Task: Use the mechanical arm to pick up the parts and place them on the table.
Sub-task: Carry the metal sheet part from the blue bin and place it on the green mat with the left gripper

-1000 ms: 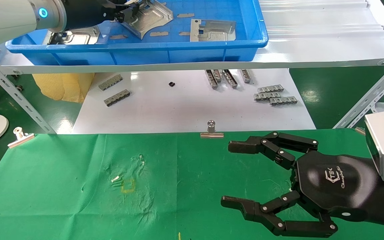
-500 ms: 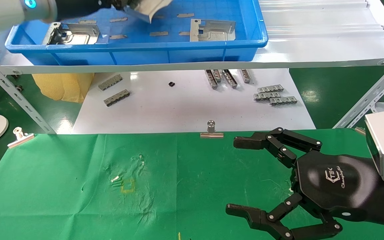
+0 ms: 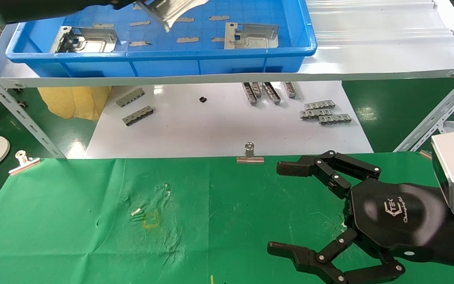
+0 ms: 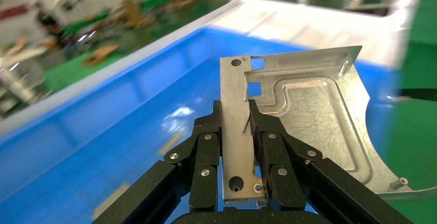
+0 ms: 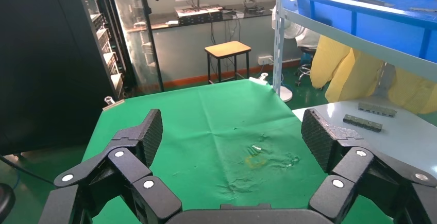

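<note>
My left gripper [image 4: 235, 113] is shut on the folded rim of one of the parts [image 4: 309, 116], a silvery stamped plate. In the head view this plate [image 3: 172, 10] hangs tilted above the blue tray [image 3: 164, 55] at the top edge. Two more parts lie flat in the tray, one at its left end [image 3: 87, 39] and one at its right [image 3: 250, 36]. The right gripper [image 3: 281, 209] hovers open and empty over the right side of the green-clothed table [image 3: 73, 221]. Nothing lies between its fingers in the right wrist view [image 5: 234, 131].
The tray stands on a white shelf [image 3: 369, 67] with slanted metal legs [image 3: 14, 110]. Below it a white board [image 3: 211, 130] holds grey toothed strips [image 3: 323, 112]. Binder clips [image 3: 250, 154] [image 3: 24, 161] grip the cloth's far edge. A yellow bag [image 3: 73, 102] sits at the left.
The left gripper has lifted the plate up out of the tray, and its arm has drawn back toward the top left. The right gripper opened fully, then held still.
</note>
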